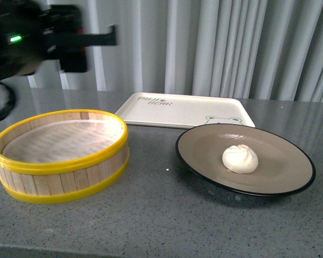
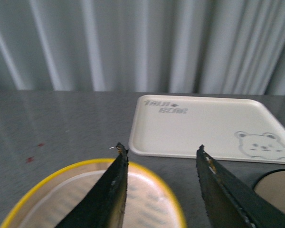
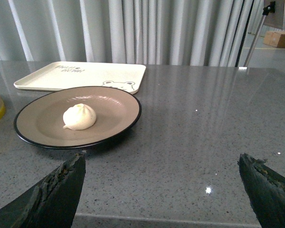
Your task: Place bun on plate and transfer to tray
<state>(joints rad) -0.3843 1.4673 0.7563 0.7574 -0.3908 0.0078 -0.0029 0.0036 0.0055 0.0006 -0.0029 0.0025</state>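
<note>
You've got a grey speckled surface (image 1: 161, 220) w/ 3 items on it: steamer basket (image 1: 59, 180) front-left, plate (image 1: 282, 169) front-right, tray (image 1: 177, 113) at the back btwn them.

Bun (image 1: 240, 159) on plate (image 1: 274, 185), tray (image 1: 172, 110) behind

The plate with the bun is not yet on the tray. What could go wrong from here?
The bun lies loose on the shallow plate, so a tilted lift could roll it off. The tray sits right behind the plate, so a low carry might catch its raised edge.
</note>
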